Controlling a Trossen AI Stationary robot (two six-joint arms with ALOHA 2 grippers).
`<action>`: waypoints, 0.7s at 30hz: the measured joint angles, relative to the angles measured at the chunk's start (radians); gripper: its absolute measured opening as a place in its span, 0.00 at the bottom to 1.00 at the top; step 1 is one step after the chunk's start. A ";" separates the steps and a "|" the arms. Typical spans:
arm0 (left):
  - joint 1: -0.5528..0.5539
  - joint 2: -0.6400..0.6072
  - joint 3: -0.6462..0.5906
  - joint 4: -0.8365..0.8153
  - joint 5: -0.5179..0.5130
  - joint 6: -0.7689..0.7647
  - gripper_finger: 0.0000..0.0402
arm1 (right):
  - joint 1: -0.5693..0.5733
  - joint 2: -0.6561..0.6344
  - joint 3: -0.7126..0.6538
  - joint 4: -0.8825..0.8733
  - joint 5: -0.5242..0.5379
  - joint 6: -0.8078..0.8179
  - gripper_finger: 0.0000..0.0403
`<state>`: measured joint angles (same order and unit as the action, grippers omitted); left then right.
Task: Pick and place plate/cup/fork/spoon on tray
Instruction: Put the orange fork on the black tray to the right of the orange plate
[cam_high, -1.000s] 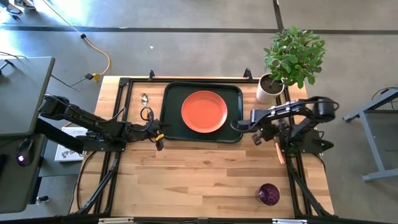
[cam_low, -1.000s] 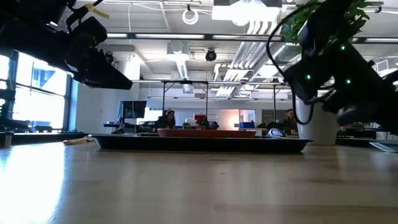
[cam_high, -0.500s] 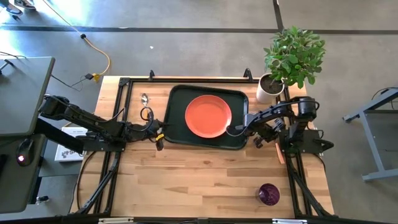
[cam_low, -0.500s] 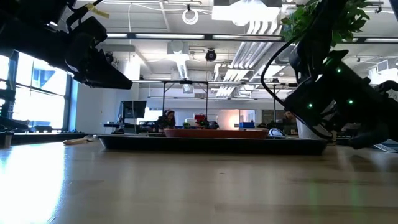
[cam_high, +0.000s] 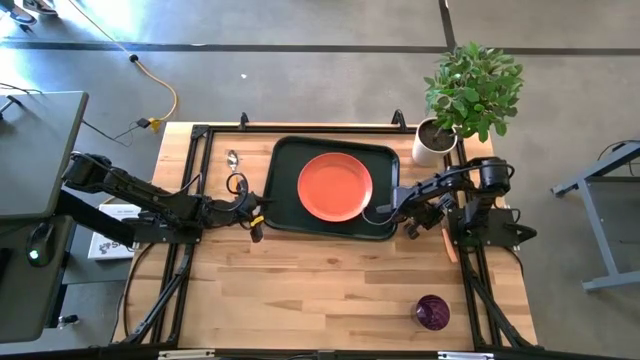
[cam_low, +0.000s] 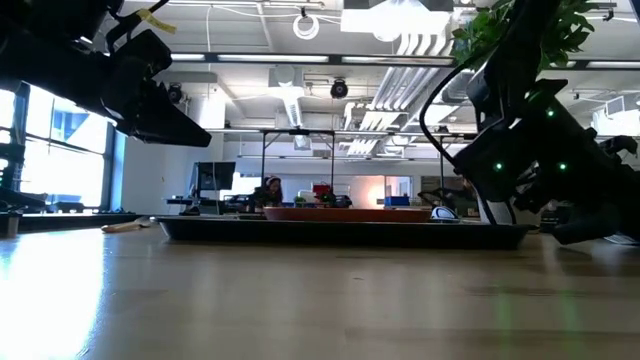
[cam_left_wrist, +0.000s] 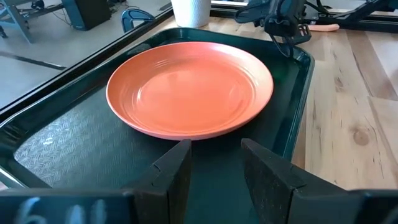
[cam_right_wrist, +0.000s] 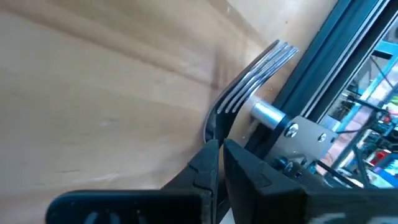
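- high view has the plate (cam_high: 335, 187) sitting in the tray (cam_high: 284, 195), mid-table at the far side.
- right gripper (cam_high: 411, 226) is just off the tray's right edge, jaws nearly closed beside the fork (cam_right_wrist: 255, 77) on the wood.
- left gripper (cam_left_wrist: 214, 163) is at the tray's left edge, jaws narrowly parted, empty.
- cup (cam_high: 432, 311) stands well apart, near right corner.

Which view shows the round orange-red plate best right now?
The left wrist view: the round orange-red plate is close and whole, lying on the dark green tray. The high view shows it whole but small, the low view only its rim edge-on, and the right wrist view nothing.
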<state>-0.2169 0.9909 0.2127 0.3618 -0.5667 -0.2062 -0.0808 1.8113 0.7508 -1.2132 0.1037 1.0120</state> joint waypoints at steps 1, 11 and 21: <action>0.000 0.000 0.000 0.000 -0.005 0.000 0.33 | -0.001 -0.007 0.000 0.009 0.000 0.000 0.05; 0.000 0.000 0.000 0.000 -0.024 0.006 0.33 | -0.001 -0.130 0.056 0.062 -0.025 -0.001 0.05; 0.000 0.000 0.000 -0.025 -0.024 0.006 0.33 | 0.004 -0.268 0.139 -0.073 0.046 -0.026 0.06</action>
<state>-0.2165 0.9909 0.2127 0.3371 -0.5911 -0.1997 -0.0771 1.5432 0.8894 -1.2865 0.1498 0.9858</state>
